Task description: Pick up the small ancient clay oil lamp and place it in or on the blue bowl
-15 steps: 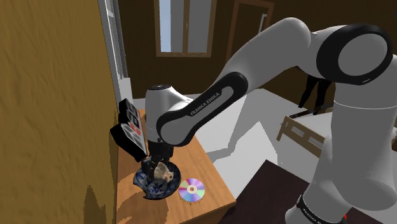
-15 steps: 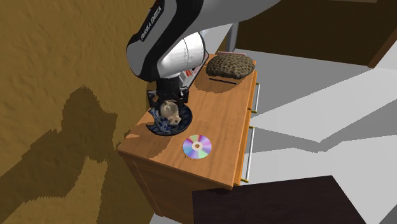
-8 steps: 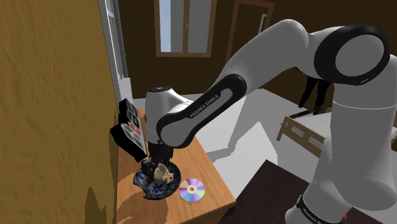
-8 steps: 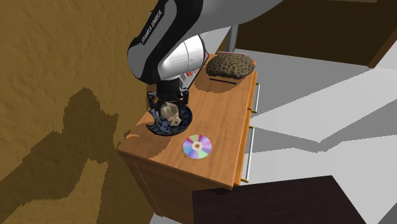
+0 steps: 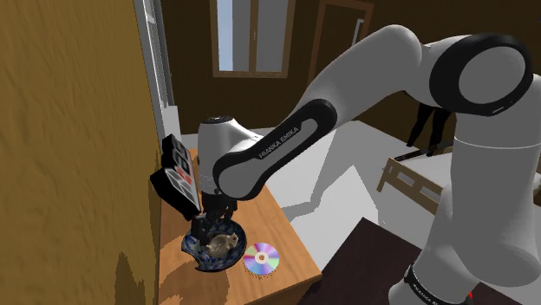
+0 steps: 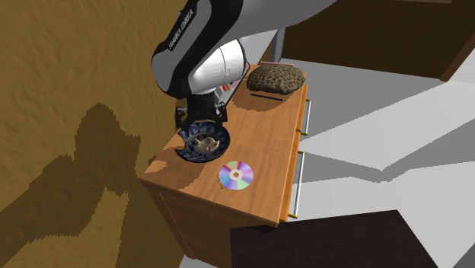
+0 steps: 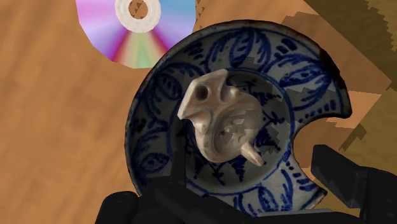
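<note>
Ochre wall (image 6: 68,84) hems the wooden cabinet (image 6: 266,141) along one long edge; the drawer side faces open grey floor (image 6: 365,129). White arm (image 5: 390,78) bends down over the wall-side part, where the blue-patterned bowl (image 7: 156,121) sits near the edge, a rainbow disc (image 6: 236,175) just beside it, bare wood beyond. Gripper (image 5: 211,223) hangs above the bowl, fingers (image 7: 347,181) spread wide, clasping nothing; the pale lamp (image 7: 222,121) lies inside the bowl
</note>
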You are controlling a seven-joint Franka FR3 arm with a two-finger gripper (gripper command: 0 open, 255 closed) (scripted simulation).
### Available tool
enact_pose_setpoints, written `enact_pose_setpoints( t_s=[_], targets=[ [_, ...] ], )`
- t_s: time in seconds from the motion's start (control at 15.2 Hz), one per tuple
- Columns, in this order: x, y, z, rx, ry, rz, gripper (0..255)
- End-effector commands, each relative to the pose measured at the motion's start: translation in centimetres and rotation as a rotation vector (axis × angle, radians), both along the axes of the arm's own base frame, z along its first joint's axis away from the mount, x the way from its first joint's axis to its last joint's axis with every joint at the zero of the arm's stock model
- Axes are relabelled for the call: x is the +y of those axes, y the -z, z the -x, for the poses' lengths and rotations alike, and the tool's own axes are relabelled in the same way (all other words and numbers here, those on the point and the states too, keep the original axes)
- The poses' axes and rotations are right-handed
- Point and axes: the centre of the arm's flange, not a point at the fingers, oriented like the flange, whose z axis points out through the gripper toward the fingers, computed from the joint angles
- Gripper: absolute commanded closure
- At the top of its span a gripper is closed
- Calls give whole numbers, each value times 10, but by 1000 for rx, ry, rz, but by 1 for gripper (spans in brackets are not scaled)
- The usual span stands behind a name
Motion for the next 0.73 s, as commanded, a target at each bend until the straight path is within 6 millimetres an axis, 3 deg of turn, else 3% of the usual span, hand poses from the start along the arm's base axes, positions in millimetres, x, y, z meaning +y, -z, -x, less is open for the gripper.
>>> enact_pose_setpoints(
  t_s=[0.0, 0.13, 0.66],
  targets=[
    [-2, -22, 0, 0, 0, 0, 0],
    [-4, -46, 0, 0, 0, 0, 0],
    [-4, -46, 0, 0, 0, 0, 0]
  ],
)
